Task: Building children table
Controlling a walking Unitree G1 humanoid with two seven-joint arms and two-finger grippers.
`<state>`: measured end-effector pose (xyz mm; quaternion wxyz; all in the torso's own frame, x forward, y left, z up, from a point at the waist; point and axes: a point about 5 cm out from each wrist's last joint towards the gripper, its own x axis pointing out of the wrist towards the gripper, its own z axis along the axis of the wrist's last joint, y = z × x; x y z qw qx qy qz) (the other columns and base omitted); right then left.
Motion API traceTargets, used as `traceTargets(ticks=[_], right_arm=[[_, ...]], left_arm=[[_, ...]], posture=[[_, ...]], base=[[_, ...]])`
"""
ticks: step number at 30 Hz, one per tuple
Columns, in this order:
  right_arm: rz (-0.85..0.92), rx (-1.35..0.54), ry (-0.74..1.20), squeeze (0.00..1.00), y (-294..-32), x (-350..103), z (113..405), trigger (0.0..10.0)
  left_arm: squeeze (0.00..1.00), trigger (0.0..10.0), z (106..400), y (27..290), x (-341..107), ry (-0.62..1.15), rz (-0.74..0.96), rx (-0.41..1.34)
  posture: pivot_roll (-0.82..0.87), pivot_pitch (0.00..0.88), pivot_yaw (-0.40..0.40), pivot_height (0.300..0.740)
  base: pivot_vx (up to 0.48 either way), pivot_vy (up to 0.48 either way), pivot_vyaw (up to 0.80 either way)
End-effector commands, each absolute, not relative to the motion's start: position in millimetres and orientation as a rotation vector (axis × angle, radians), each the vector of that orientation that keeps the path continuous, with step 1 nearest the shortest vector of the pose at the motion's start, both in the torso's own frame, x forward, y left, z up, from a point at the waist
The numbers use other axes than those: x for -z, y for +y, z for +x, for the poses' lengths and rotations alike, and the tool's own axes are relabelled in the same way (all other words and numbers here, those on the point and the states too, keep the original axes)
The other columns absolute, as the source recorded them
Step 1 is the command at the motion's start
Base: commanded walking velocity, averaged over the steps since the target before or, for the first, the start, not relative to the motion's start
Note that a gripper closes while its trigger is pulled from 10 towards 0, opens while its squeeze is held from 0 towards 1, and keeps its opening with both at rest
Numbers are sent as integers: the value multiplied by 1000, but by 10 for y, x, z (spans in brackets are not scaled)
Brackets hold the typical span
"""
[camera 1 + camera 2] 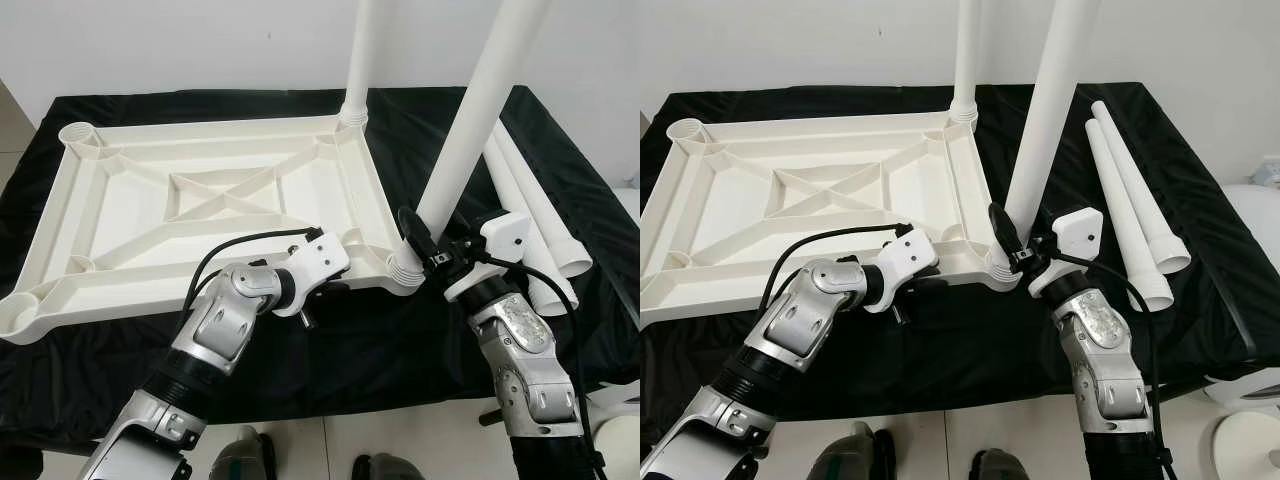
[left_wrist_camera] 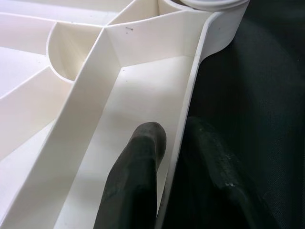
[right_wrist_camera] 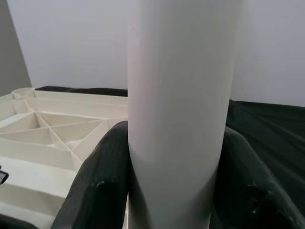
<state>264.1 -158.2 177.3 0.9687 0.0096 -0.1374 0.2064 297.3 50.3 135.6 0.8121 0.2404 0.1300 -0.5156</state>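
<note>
At the near right corner of the upturned table top [image 1: 220,200], the right gripper [image 1: 425,250] is closed on a white leg [image 1: 470,130], low on it, just above the corner socket [image 1: 403,268]. The long axis of this leg goes up and leans a little to the right, so it seems not yet fully seated and must probably be made upright and pressed down. Just left of it, the left gripper [image 1: 340,285] pinches the near rim of the top, one finger [image 2: 136,176] inside and one outside. Farther, a second leg [image 1: 358,60] stands in the far right socket. Two spare legs [image 1: 535,215] lie on the black cloth [image 1: 400,340] near the right edge.
</note>
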Motion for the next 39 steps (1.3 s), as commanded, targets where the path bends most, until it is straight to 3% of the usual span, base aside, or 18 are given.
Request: traceTargets(ticks=[1,29,39], right_arm=[[38,-400,-170,0,-1598,-1556,2639,10000],[44,-428,-167,0,-1334,-1554,2723,10000],[38,-395,-144,0,-1363,-1489,2740,10000]], left_arm=[[0,10000,2997,478,-1431,216,522,1047],[0,10000,2989,464,-1453,207,507,1043],[0,10000,2988,476,-1462,207,507,1042]], posture=[[-20,94,19,740],[-16,100,11,740],[-16,100,14,740]], base=[[0,0,0],[0,0,0],[0,0,0]])
